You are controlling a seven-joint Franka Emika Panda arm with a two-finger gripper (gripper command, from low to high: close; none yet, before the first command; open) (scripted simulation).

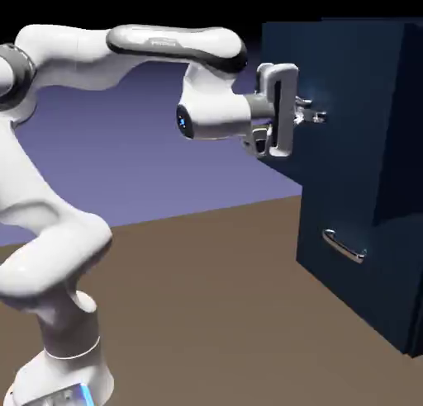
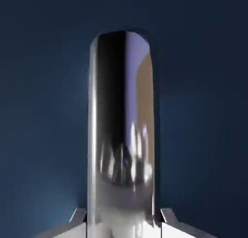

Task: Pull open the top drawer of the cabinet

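I am looking along the gripper (image 2: 122, 222) at the top drawer (image 2: 43, 111), whose dark navy-blue front is filling the whole frame. The silver bar handle (image 2: 121, 130) is running up the middle, rounded at its upper end and reflecting dark, pale and tan bands. The two grey fingertips (image 2: 77, 216) are showing at the bottom edge, pressing against either side of the handle.

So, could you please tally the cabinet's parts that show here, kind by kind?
Cabinet: 1
Navy drawers: 2, the top drawer and the lower drawer
Silver handles: 2, the straight bar and the bowed handle
Total: 5
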